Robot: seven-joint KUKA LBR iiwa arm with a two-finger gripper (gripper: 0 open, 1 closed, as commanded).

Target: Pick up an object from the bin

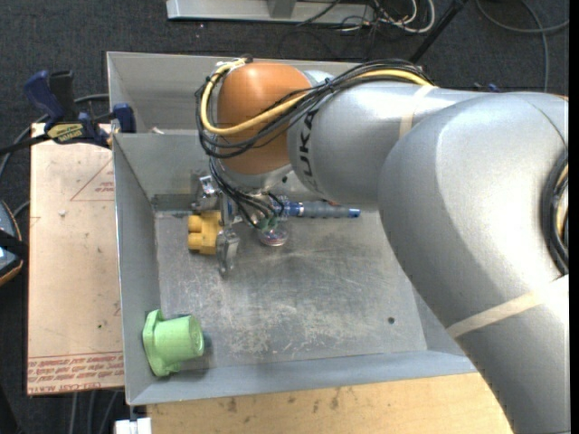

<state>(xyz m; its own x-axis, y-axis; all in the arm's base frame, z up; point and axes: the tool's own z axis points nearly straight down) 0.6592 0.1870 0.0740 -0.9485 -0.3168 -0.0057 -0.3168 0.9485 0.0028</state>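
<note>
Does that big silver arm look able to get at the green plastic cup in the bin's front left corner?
Probably yes. The grey bin floor between the arm and the green plastic cup is bare; only the corner walls beside the cup might crowd it.

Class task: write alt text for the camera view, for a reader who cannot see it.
A robot arm reaches from the right into a grey metal bin, its gripper low beside a small yellow block near the back left. A blue pen-like stick lies right of it, and a green cup lies tipped over in the front left corner.
</note>
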